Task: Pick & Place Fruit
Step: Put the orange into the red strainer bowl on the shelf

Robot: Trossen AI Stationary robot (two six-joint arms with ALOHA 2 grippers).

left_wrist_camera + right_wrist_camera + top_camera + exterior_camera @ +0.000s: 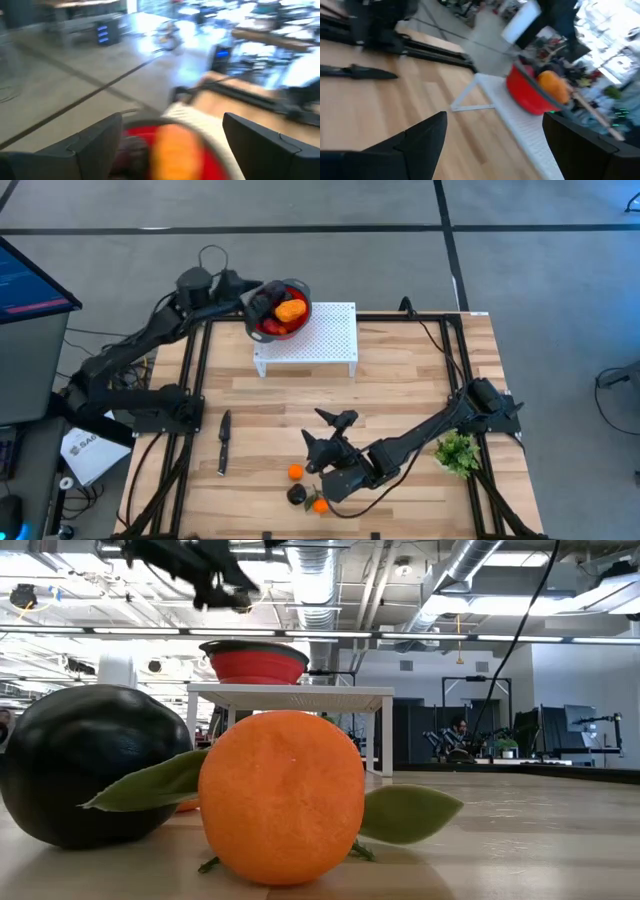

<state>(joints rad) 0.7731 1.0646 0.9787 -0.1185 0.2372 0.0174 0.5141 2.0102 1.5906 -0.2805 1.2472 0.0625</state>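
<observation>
Three loose fruits lie near the table's front edge: an orange ball (295,472), a dark round fruit (297,495), a second orange ball (319,505). Oblong orange-yellow piece (291,310) sits in the red bowl (300,289) on the white rack (325,340), long axis roughly left-right. Left gripper (252,297) over the bowl, fingers spread, empty. Right gripper (318,432) above mid-table, fingers spread, empty. No readable writing on the table.

Two matte black jointed arms trailing thin black cables, each with a claw of broad, angular black fingers (95,145).
</observation>
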